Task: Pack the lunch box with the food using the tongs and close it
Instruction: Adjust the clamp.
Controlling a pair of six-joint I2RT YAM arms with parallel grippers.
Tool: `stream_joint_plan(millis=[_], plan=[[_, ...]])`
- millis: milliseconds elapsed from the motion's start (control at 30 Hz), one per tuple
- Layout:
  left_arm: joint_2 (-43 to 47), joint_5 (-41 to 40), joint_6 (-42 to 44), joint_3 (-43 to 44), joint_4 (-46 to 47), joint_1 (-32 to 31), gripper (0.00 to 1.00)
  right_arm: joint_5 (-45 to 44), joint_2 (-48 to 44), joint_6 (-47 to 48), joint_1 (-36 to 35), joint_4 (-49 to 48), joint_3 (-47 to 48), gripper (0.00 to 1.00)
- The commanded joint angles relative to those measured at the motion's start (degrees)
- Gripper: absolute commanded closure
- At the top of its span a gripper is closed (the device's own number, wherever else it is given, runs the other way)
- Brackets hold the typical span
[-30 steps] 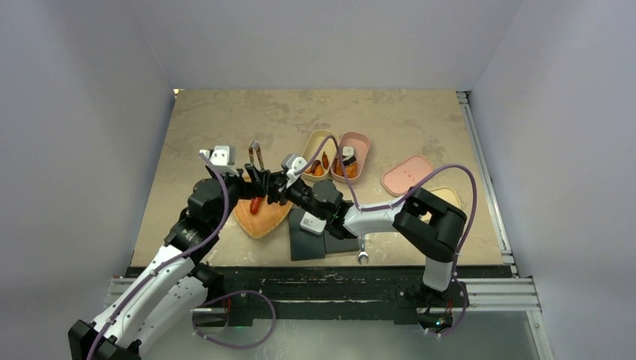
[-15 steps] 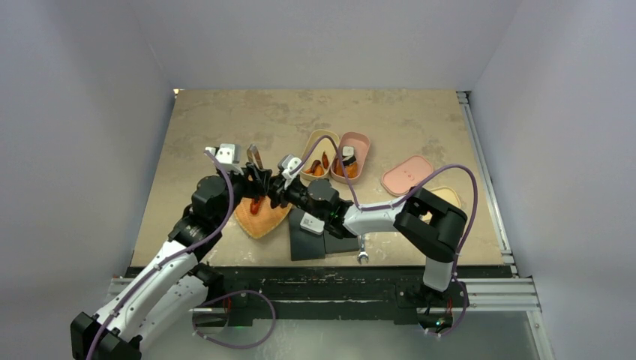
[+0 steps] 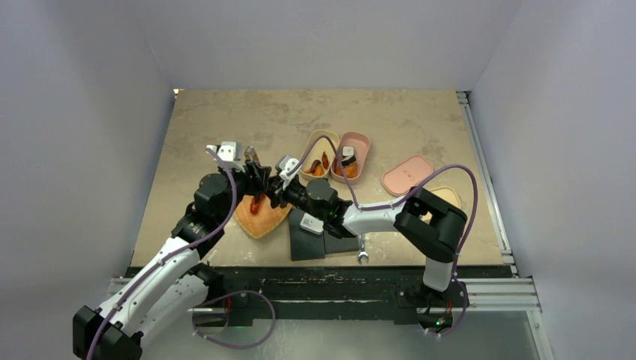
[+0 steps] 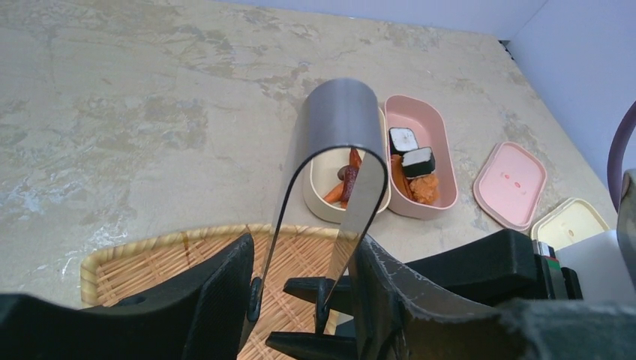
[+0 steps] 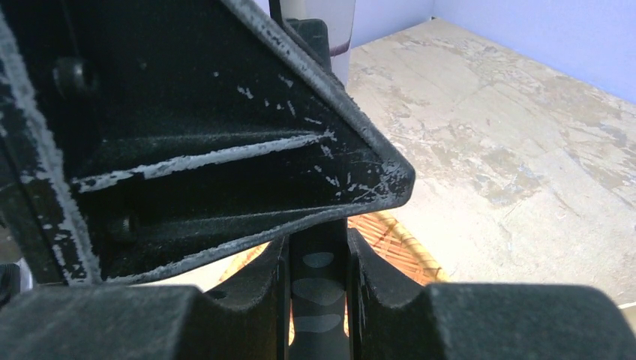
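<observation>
Tongs [image 4: 339, 112]: up off the tabletop [image 4: 112, 112], carried where the two arms met, above the woven tray [image 4: 150, 262]. The long axis ran forward and up from the left wrist. The bend was at the far, high end. The tips were at the low end toward the tray, hidden among black fingers. Both thin arms of the tongs passed between the left fingers [image 4: 214, 300], so the tool lay centred in that hand and lengthwise to it, not across.

The left fingers stood roughly half apart, one on each side of the tongs. One tong arm looked to be against its finger. The other side seemed to show a thin gap. Could not tell whether they were pinching.

The right fingers [image 5: 379, 292] sat on the opposite side, lower on the tool. They were nearly together, clamped on a narrow, dark, glossy strip, judged to be the lower part of the tongs. On that reading the right arm bore the tool.

Of the food, one red piece [image 3: 257, 202] lay on the tray beneath the hands. More sat in the cream box [image 4: 311, 201] and the pink box [image 4: 424, 124], side by side, well apart from the tips. The pink lid [image 4: 510, 184] and cream lid [image 4: 570, 223] lay off, beyond the boxes.

Judgement: a hand-over to the left arm. The squeeze would need to land evenly on both tong arms.
</observation>
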State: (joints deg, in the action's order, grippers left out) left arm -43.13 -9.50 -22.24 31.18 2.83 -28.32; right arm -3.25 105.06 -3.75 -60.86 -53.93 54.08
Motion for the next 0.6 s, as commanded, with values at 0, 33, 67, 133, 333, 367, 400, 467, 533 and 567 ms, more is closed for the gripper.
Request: stream_joint_plan(millis=[0, 33, 67, 133, 333, 367, 400, 467, 533, 567], plan=[[-0.6, -0.7, -1.7, 1.4, 3.5, -0.3, 0.53, 0.8, -0.3, 1.7, -0.8, -1.9, 2.0, 1.00], [-0.8, -0.8, -1.7, 1.4, 3.5, -0.3, 0.54, 0.7, -0.2, 2.0, -0.9, -1.9, 2.1, 1.00], [-0.8, -1.0, -1.8, 1.4, 3.4, -0.3, 0.58, 0.5, -0.2, 2.2, -1.1, -1.9, 2.1, 1.00], [-0.6, -1.8, -1.9, 1.5, 3.0, -0.3, 0.65, 0.3, -0.2, 2.4, -1.2, -1.7, 2.1, 1.00], [-0.1, -3.7, -2.8, 1.7, 1.4, -0.3, 0.81, -0.6, -0.5, 2.0, -1.4, -1.8, 1.9, 1.00], [-0.2, -3.8, -3.0, 1.8, 1.2, -0.3, 0.82, -0.7, -0.6, 1.9, -1.5, -2.0, 1.7, 1.00], [-0.2, -3.9, -3.1, 1.9, 1.0, -0.3, 0.82, -0.8, -0.7, 1.7, -1.5, -2.2, 1.6, 0.99], [-0.3, -4.2, -3.3, 2.4, 0.6, -0.3, 0.84, -1.2, -0.8, 1.4, -1.5, -2.1, 1.6, 0.91], [-0.5, -5.2, -3.6, 2.9, -0.3, -0.3, 0.86, -1.3, -1.0, 1.3, -1.5, -2.2, 1.2, 0.88], [-0.5, -5.7, -3.6, 3.0, -0.5, -0.3, 0.87, -1.4, -1.2, 1.1, -1.5, -2.3, 1.1, 0.84]])
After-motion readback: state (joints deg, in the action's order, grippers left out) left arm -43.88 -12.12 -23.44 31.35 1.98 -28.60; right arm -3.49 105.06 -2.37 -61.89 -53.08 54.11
